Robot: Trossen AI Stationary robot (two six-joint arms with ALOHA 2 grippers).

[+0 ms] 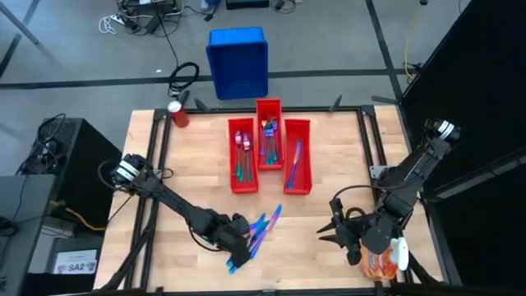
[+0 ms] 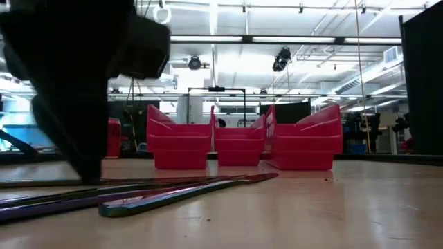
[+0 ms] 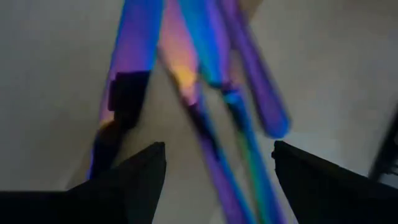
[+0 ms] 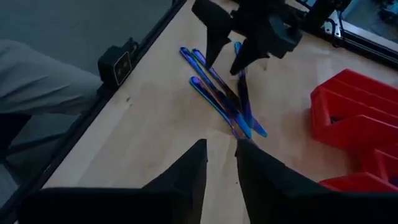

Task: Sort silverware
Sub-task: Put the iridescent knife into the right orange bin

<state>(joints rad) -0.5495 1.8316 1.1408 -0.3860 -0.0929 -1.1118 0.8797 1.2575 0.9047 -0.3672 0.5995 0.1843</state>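
Several loose pieces of iridescent blue-purple silverware (image 1: 261,230) lie in a bundle on the wooden table near its front edge, also seen as silverware (image 4: 222,99) in the right wrist view. My left gripper (image 4: 225,64) stands open over the bundle's near end, fingers pointing down, with pieces (image 3: 205,93) lying between and beside the fingers. Whether a finger touches them does not show. My right gripper (image 1: 329,224) waits open to the right of the bundle, low over the table. More silverware lies in the red bins (image 1: 269,136).
Three long red bins (image 1: 297,168) stand side by side at the table's middle back. A blue bin (image 1: 238,62) sits on the floor beyond the table, and a red can (image 1: 177,113) stands at the far left corner. An orange-and-white object (image 1: 385,261) lies at the near right.
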